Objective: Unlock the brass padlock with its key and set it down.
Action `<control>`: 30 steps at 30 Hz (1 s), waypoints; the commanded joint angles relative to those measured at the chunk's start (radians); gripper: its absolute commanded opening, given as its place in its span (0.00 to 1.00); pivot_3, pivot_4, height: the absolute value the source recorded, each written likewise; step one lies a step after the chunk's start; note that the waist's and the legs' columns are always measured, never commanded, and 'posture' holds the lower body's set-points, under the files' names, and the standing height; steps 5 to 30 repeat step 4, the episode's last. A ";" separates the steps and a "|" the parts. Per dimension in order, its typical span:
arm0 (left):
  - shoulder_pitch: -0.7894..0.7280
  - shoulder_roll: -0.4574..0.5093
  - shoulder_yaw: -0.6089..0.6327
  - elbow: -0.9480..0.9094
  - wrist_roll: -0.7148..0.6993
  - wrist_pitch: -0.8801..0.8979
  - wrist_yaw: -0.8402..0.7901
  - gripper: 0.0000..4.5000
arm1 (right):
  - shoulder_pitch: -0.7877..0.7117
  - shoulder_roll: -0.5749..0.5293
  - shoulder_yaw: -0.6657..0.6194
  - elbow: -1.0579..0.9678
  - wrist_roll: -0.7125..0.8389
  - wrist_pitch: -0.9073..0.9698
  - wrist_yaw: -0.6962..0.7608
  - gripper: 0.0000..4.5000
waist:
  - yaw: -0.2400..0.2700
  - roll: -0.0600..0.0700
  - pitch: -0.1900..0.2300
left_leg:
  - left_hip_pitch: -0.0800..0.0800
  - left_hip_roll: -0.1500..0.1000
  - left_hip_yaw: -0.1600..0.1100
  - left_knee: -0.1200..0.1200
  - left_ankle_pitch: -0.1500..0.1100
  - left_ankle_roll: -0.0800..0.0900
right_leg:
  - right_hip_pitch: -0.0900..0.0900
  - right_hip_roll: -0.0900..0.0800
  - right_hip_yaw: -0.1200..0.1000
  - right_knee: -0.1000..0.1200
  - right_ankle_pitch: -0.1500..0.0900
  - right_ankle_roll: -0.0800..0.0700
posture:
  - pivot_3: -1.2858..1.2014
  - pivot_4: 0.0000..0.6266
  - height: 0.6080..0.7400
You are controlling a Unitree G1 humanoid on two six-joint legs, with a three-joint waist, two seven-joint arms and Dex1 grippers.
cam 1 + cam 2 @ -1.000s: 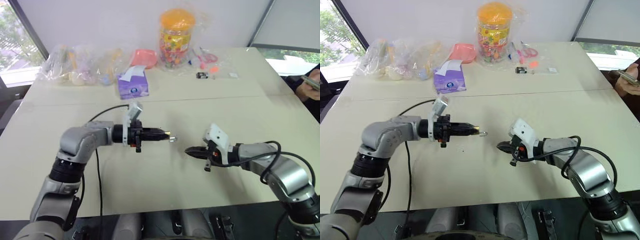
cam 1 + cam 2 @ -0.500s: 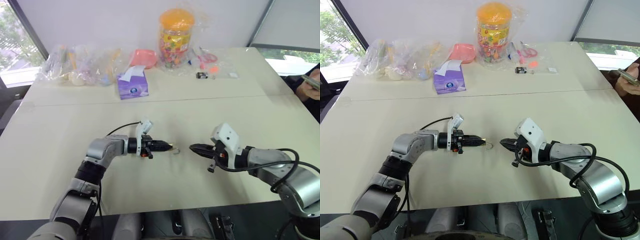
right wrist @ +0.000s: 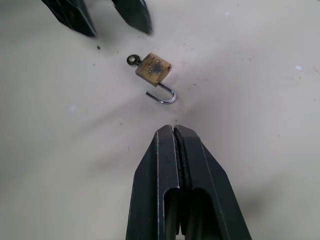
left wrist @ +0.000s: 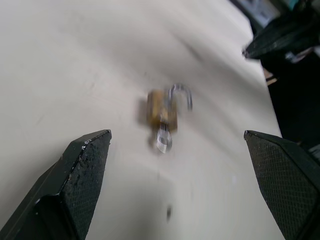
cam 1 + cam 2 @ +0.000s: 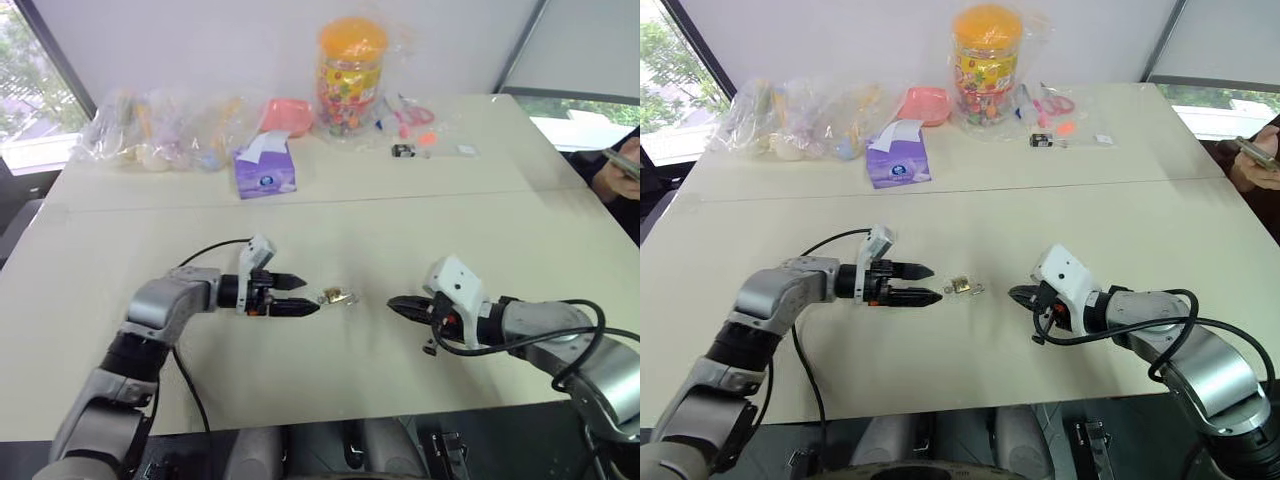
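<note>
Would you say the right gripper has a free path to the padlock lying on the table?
Probably yes. The padlock lies bare on the table, shackle swung open, and nothing lies between it and the shut right gripper. The open left gripper sits on its far side.

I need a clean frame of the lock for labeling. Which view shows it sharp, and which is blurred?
Right wrist view: the brass padlock is sharp, shackle swung open, key at its base. Left wrist view: smeared by blur. Head views: small but clear on the table.
</note>
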 commanded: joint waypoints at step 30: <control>0.035 0.096 0.068 -0.192 -0.048 -0.018 -0.057 0.98 | -0.003 -0.060 -0.026 -0.005 -0.020 -0.053 0.053 0.00 | 0.002 0.000 0.000 | -0.001 -0.001 0.000 0.000 0.000 0.000 | 0.000 -0.002 0.000 -0.002 0.000 0.000 | 0.52 0.24 0.98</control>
